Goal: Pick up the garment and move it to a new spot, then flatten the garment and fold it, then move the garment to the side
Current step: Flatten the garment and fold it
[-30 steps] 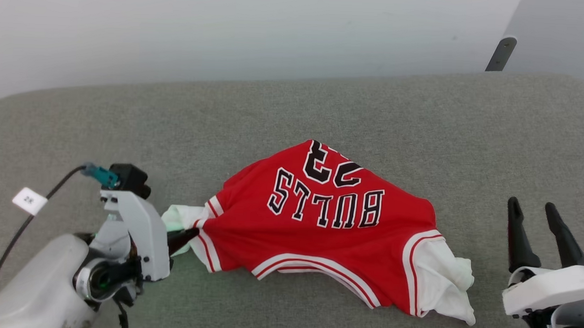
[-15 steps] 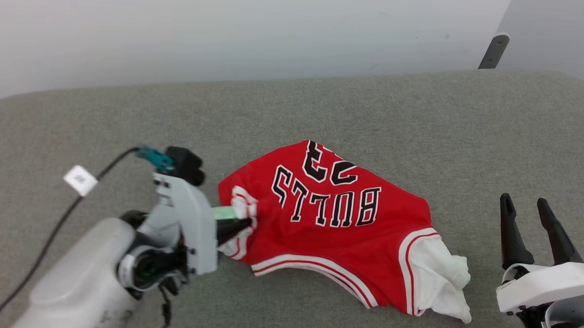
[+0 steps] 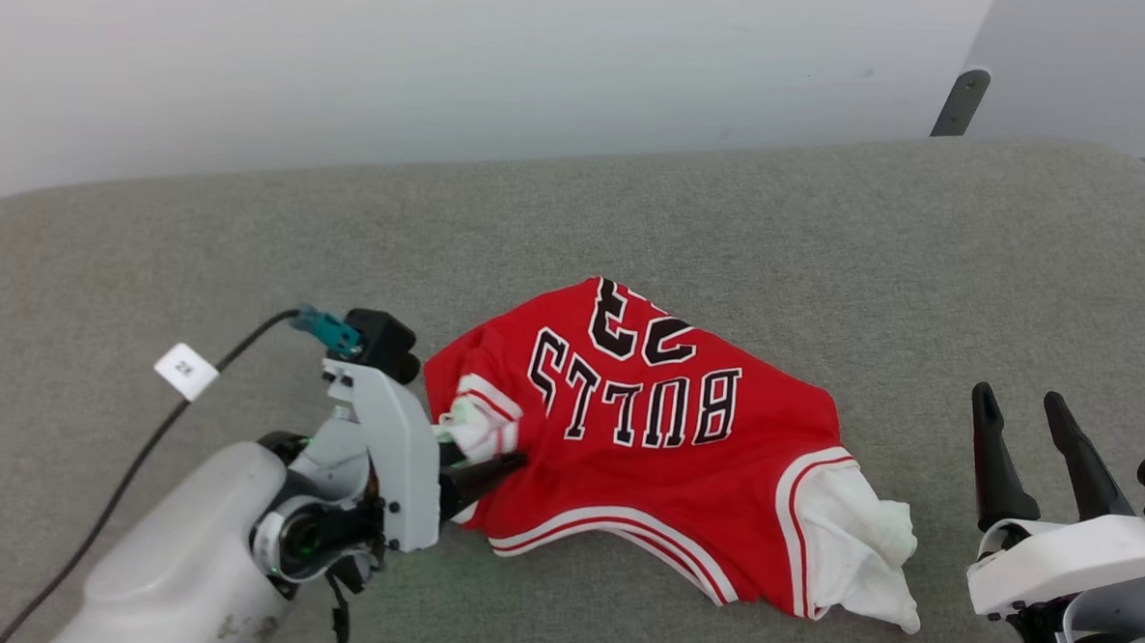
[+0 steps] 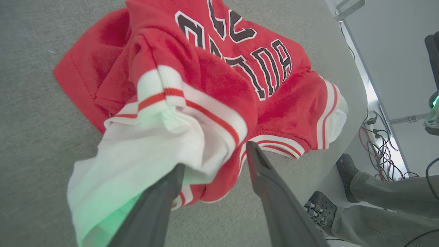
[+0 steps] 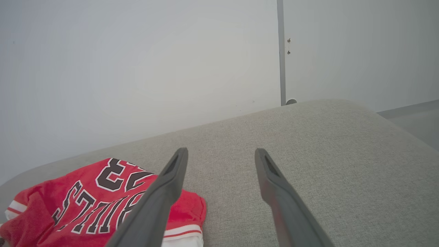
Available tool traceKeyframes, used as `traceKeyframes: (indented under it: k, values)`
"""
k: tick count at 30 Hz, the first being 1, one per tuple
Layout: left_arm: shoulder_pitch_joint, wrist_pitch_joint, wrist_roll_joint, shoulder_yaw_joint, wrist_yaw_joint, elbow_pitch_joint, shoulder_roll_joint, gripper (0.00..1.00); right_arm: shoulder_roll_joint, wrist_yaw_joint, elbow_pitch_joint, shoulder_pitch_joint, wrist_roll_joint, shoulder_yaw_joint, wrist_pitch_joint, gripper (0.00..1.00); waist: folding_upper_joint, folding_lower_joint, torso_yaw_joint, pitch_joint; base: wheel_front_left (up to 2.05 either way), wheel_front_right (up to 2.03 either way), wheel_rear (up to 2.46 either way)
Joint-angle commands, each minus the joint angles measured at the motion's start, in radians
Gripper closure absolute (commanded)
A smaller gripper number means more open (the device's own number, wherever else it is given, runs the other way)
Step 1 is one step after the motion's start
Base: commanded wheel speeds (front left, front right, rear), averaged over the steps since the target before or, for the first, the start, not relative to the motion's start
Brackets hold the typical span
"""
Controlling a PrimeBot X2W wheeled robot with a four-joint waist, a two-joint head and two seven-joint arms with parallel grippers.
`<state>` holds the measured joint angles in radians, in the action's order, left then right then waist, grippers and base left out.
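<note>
At lower left of the head view, the left gripper [image 3: 489,468] has travelled right toward frame centre over the last second. It has carried the garment's left-hand white sleeve [image 3: 479,424] off the bare grey surface [image 3: 635,208] and onto the red body. Its jaws were clamped on that sleeve a second ago. The left wrist view now has them standing apart, with the sleeve slumped against one finger. I judge that this sleeve fold is being let go. The rest is still rumpled, so flattening and folding look far from done.

The garment [image 3: 663,461] lies mid-frame, lettering upside down, and its spot on the surface is unchanged. At lower right, the right gripper [image 3: 1019,397] stays spread wide, empty and clear of the cloth.

Counted left to right:
- One black cable [image 3: 141,457] with one white tag [image 3: 186,372].
- One left gripper.
- One garment with two sleeves, one folded in and the other [image 3: 862,556] bunched at its lower right.
- One right gripper.
- In the left wrist view's lower right, two shoes [image 4: 346,169] of one person.
</note>
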<state>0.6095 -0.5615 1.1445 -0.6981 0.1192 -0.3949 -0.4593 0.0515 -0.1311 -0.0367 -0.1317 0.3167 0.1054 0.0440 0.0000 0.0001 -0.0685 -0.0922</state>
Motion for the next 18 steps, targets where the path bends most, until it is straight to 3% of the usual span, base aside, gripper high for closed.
traceKeyframes:
  k: [1,18]
  values:
    - [0.006,0.003,0.010,0.007,0.005,0.005,-0.008,0.00,-0.002,0.001,0.001,0.007,0.009,0.003,-0.003,0.00,0.0000,-0.0001,0.005,0.005,0.00,0.00,0.00]
    - [-0.048,0.045,0.001,0.083,-0.062,0.067,-0.147,0.00,-0.002,0.001,0.060,0.041,-0.002,-0.012,0.003,0.00,0.0000,-0.0001,0.034,0.050,0.00,0.00,0.00]
